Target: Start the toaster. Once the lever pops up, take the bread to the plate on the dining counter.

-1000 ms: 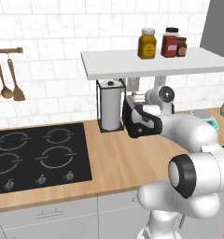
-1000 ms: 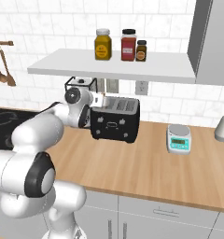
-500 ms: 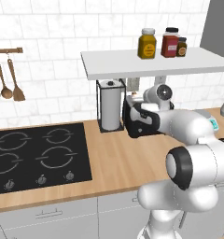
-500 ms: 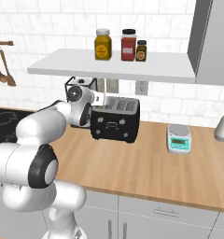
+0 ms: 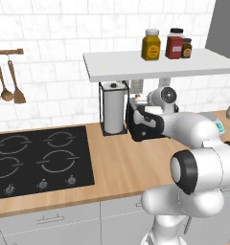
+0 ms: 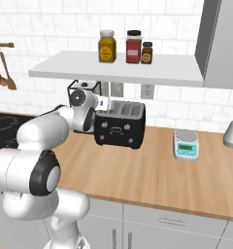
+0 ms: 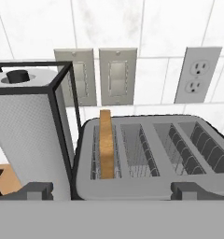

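Black and boxy, the toaster (image 6: 119,125) stands on the wood wall counter (image 6: 152,175) just right of the paper-towel roll (image 5: 113,111) in its wire holder. Four silver-rimmed slots run across its top; in the hand view the bread (image 7: 106,144) stands on edge in the leftmost slot, its crust poking above the rim, and the other three slots show bare wire racks. The gripper (image 7: 112,190) hangs just over the near edge of the toaster, fingers spread wide with nothing between them. From the base views the hand is mostly hidden behind the arm, so whether it touches the toaster is hard to say. On the shelf (image 6: 118,70) above stand three jars (image 6: 126,46). A white scale (image 6: 186,145) sits well to the right of the toaster. At far left lies the black stove (image 5: 38,160).
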